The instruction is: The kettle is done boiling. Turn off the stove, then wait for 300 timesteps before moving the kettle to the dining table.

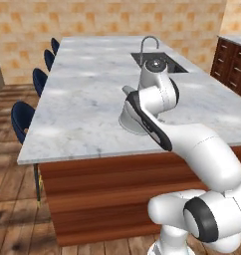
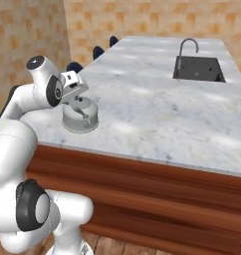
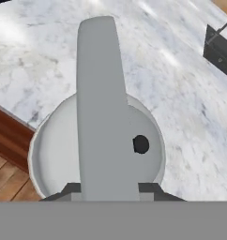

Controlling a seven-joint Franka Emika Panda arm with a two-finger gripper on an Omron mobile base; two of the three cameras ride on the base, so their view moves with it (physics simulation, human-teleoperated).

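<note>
The silver-grey kettle (image 2: pixel 80 118) is held upright above the marble dining table (image 2: pixel 157 114), close to its near edge. My gripper (image 2: pixel 78 101) comes down on it from above and is shut on the curved top handle (image 3: pixel 100 93). In the hand view the handle runs up between my two dark fingertips (image 3: pixel 71 189), with the round kettle (image 3: pixel 52 152) body below it. In the left base view my own arm covers much of the kettle (image 1: pixel 128 118) above the dining table (image 1: pixel 77 99). The stove is out of view.
An inset black sink (image 2: pixel 198 68) with a curved faucet (image 2: pixel 188 46) lies at the table's far right. Dark blue stools (image 1: pixel 21 117) line the table's left side. Dark wood cabinets (image 1: pixel 231 62) stand at the back right. Wood floor lies below the table's reddish-brown base (image 2: pixel 142 184).
</note>
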